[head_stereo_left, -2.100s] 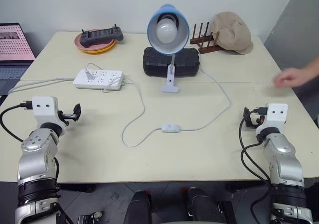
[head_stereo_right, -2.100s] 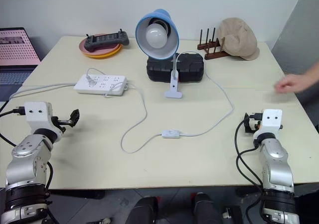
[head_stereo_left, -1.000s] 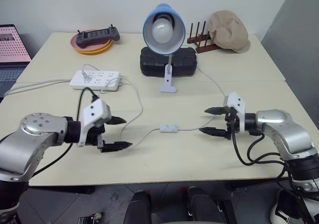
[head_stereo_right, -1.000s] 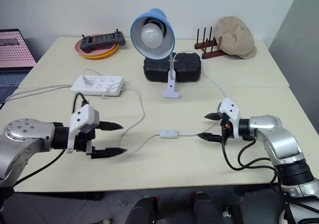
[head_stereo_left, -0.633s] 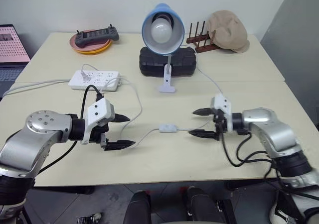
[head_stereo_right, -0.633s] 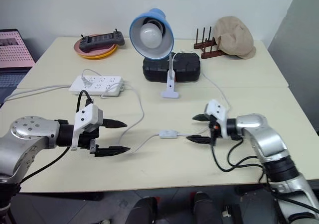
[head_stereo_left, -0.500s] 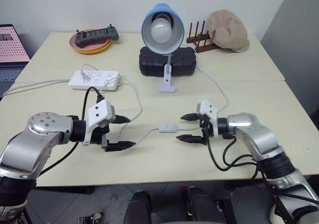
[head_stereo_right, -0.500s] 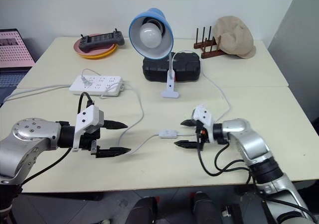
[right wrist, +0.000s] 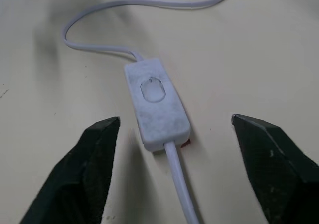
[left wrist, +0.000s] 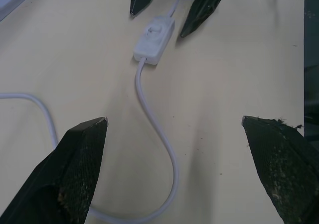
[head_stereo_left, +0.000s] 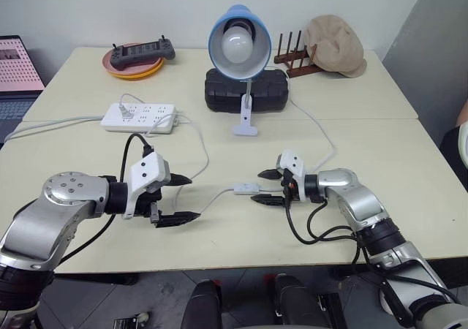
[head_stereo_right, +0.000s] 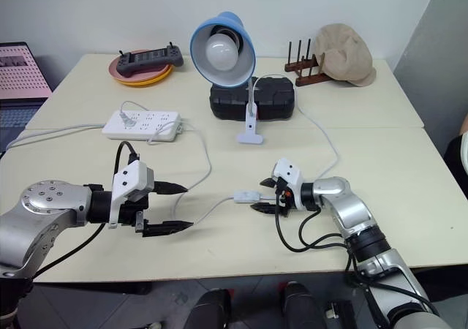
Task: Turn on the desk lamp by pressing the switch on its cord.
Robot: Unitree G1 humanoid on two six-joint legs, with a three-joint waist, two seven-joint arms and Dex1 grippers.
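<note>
the switch [right wrist: 157,103] lies between the right gripper's [head_stereo_left: 265,186] parted jaws, untouched.

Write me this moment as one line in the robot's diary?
lamp: unlit | switch: on table, untouched | right gripper: jaws open, straddling switch end | left gripper: jaws open, apart

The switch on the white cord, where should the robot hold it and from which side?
Hold the switch by its two long sides, coming from the right end effector side. It lies flat, with the cord leaving both ends, so only the long sides are free.
</note>
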